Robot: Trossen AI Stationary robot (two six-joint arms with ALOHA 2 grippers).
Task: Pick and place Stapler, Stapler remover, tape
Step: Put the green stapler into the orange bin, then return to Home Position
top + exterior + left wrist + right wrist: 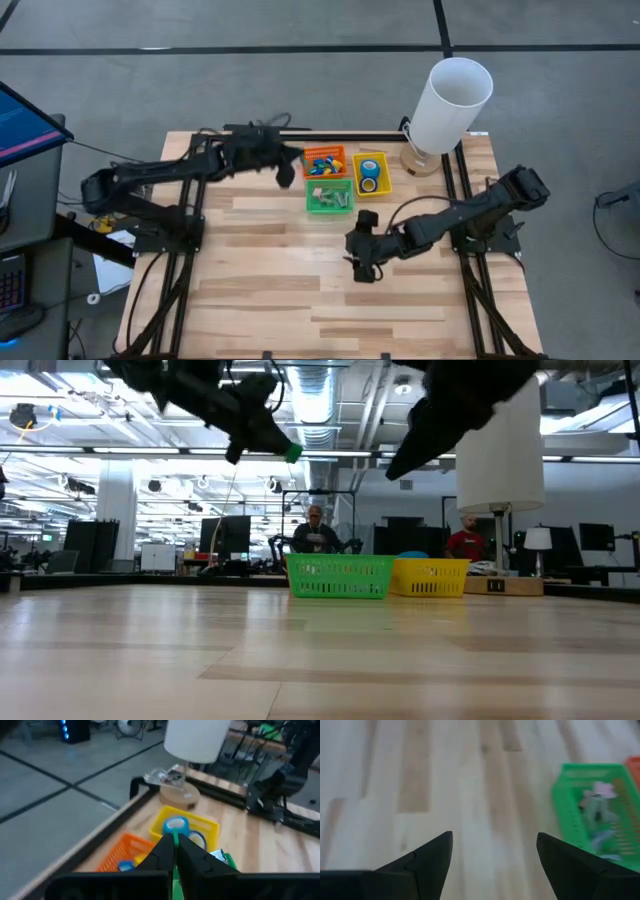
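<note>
Nearby, white lamp (450, 105) beside yellow basket (371, 174), not quite touching.

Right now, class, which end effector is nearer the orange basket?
Left. The left end effector hovers just beside the orange basket, gripping a small green item. The right end effector hangs open over bare table, past the green basket.

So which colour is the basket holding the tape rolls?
Yellow basket; tape rolls blue. Clearest in the high view.
</note>
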